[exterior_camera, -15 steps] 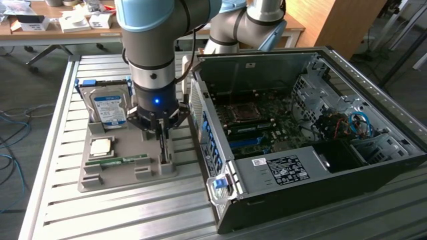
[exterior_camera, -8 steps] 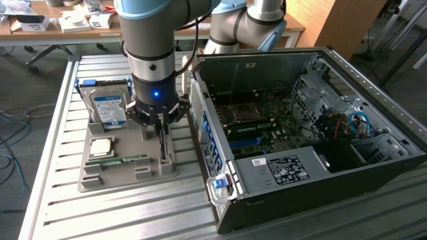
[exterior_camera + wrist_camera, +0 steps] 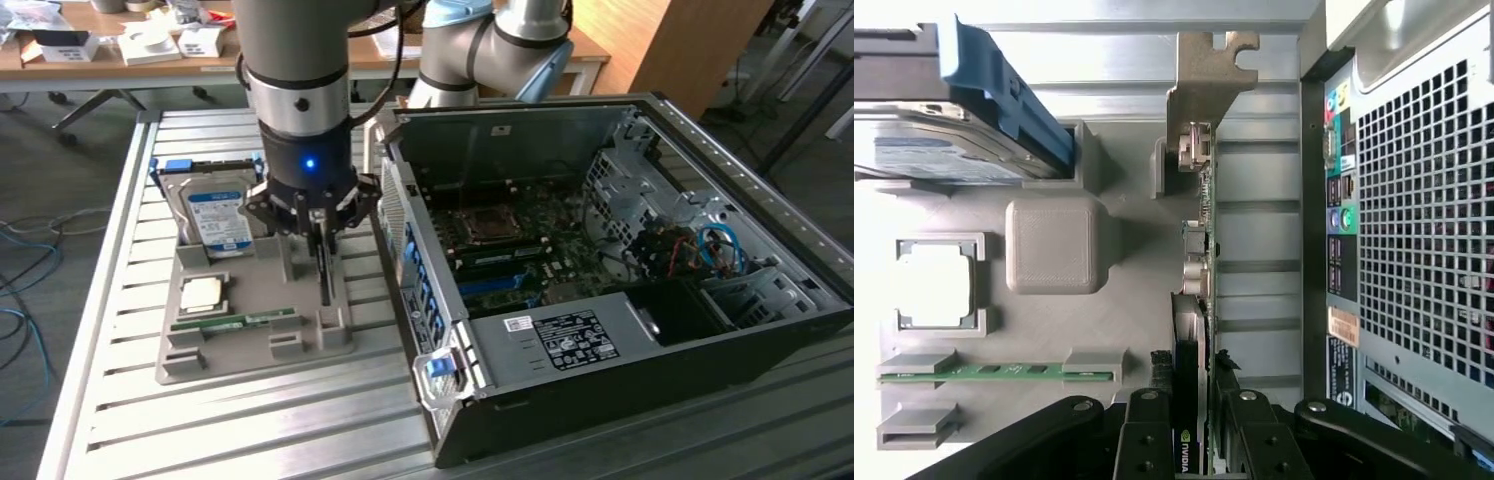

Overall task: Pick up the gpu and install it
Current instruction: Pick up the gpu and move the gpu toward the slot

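- I see the gpu [image 3: 324, 272] hanging on edge above the side of the grey holder [image 3: 254, 350] nearest the computer case [image 3: 534, 135], with its silvery bracket [image 3: 1209, 90] at the holder's far end
- My fingers [image 3: 1146, 438] sit one on each face of the card near its other end; they look closed on it, gripping the gpu
- I judge the card already lifted: its lower edge hangs above the holder's slot
- The hard drive [image 3: 218, 215], the processor [image 3: 203, 292] and the memory stick [image 3: 247, 321] lie in the holder's other places, untouched
- So the grasp and the lift out of the holder look made; the carry over the bench [image 3: 267, 420] to the case beside the holder and the seating are left to do
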Available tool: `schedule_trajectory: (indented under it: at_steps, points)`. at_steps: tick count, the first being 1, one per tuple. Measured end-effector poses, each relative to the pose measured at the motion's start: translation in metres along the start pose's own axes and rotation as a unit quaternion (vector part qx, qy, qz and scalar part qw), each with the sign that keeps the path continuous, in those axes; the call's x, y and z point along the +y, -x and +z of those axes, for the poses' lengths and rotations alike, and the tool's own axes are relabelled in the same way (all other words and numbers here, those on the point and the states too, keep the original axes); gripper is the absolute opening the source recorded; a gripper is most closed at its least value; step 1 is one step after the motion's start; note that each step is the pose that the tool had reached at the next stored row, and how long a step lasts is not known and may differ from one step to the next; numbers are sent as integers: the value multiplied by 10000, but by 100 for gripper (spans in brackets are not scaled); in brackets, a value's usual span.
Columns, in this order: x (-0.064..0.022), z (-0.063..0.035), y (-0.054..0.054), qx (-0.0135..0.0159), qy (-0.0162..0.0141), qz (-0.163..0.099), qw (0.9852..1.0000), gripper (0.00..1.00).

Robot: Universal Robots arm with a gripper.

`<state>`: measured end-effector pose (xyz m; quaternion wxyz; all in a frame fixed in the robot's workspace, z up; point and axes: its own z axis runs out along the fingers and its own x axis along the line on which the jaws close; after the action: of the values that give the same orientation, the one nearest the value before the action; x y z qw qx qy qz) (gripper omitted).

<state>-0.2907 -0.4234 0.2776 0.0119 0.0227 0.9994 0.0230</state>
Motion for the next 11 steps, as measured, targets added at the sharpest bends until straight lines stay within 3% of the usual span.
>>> schedule_trajectory:
  at_steps: [11]
  points:
    - [13, -290, 6, 0, 0, 0, 10000, 26]
